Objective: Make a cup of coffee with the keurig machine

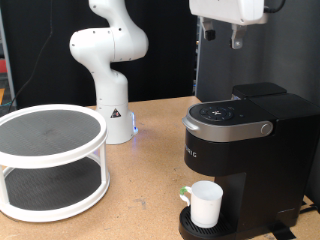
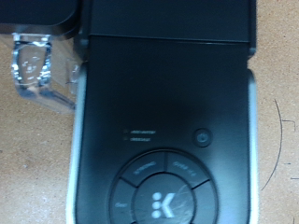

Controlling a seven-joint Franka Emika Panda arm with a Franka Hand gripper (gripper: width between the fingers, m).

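Observation:
The black keurig machine (image 1: 238, 140) stands at the exterior view's right, lid down, with its silver trim band around the top. The white cup (image 1: 206, 204) stands upright on the drip tray under the spout. My gripper (image 1: 224, 38) hangs high above the machine's top at the exterior view's top edge. Its two fingers are apart with nothing between them. The wrist view looks straight down on the machine's top (image 2: 163, 103) and its round button panel (image 2: 166, 194). No fingers show in the wrist view.
My own white robot arm (image 1: 110, 60) stands behind at centre-left. A white two-tier round shelf (image 1: 50, 160) stands at the exterior view's left. A clear plastic part (image 2: 37, 67) shows beside the machine in the wrist view. The table (image 1: 150, 200) is wooden.

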